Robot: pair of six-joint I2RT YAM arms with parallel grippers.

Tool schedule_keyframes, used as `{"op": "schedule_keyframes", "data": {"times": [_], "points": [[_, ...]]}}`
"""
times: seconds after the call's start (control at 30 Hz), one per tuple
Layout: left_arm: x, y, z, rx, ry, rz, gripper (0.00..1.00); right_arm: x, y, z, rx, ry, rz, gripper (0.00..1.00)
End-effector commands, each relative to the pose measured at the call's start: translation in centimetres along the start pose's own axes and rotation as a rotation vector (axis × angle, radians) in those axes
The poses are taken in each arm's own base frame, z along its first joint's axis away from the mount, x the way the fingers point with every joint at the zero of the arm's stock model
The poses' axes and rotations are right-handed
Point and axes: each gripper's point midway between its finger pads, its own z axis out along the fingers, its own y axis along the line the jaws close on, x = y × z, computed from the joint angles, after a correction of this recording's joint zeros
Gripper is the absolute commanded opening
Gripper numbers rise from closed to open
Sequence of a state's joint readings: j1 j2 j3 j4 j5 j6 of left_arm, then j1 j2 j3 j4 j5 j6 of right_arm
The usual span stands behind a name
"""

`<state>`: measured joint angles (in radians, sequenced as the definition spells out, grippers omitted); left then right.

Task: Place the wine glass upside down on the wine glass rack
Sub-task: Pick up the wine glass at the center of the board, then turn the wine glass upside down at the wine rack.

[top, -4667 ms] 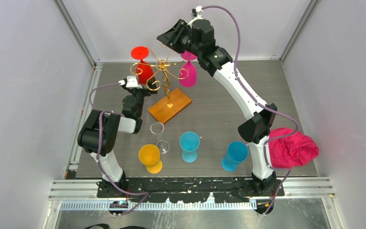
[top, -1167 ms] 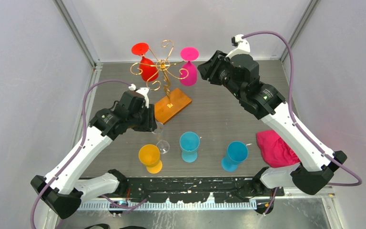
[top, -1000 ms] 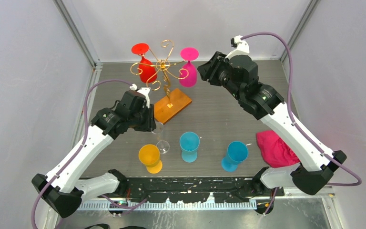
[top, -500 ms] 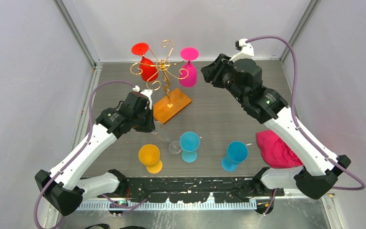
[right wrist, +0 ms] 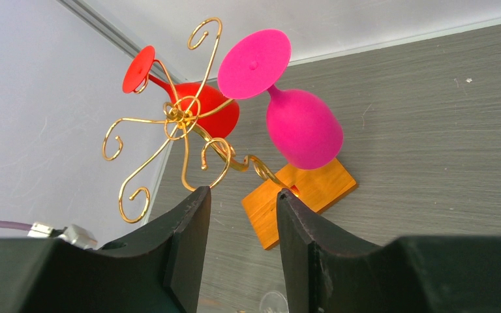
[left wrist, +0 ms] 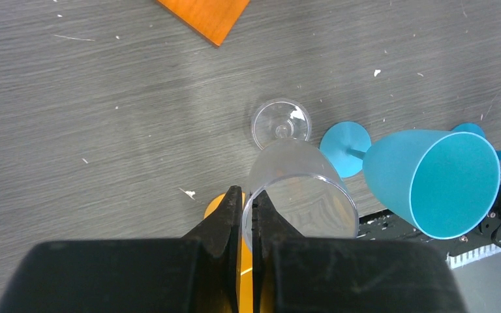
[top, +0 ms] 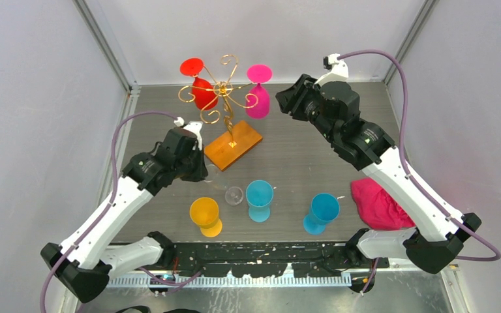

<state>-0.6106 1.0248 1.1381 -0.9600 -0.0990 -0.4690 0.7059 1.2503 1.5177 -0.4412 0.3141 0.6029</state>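
While left fingers (left wrist: 225, 218) are clamping the rim of the clear stemmed wine glass (left wrist: 288, 156), right fingers (right wrist: 186, 241) are waiting apart, empty; hanging it on the far gold-wire rack (top: 233, 145) is pending.

The clear glass (left wrist: 300, 189) is a see-through stemmed wine glass. It leans over, rim toward the left claw (left wrist: 248, 195), which pinches the wall of the rim between its closed fingers. Its round foot (top: 234, 195) points away from the claw toward the near side of the tabletop (top: 300, 150). Whether the foot touches the tabletop cannot be told. The glass is just near of the rack (top: 224, 91).

The rack stands upright at the far left of the tabletop. It has thin gold wire arms with curled ends spreading from a central stem, on a flat orange-brown wooden base (top: 233, 145). A red glass (top: 199, 94) and a pink glass (top: 258, 101) hang from it upside down, feet up.
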Motion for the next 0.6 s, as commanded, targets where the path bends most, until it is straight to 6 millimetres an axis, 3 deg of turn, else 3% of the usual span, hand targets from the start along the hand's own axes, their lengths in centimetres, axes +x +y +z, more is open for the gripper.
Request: {"op": "schedule_keyframes", "data": {"times": [0.0, 0.4, 0.57], "points": [[-1.3, 0.9, -1.9, -0.036, -0.105, -0.035, 0.01, -2.1, 0.8, -1.1, -0.03, -0.07, 0.019, 0.48], [-2.8, 6.4, -6.5, -0.232, -0.4, -0.209, 0.01, -2.8, 0.6, -2.2, -0.026, -0.09, 0.024, 0.48], [-3.8, 9.0, -9.7, -0.312, -0.569, -0.295, 0.01, -3.1, 0.4, -2.4, -0.016, -0.095, 0.017, 0.48]]}}
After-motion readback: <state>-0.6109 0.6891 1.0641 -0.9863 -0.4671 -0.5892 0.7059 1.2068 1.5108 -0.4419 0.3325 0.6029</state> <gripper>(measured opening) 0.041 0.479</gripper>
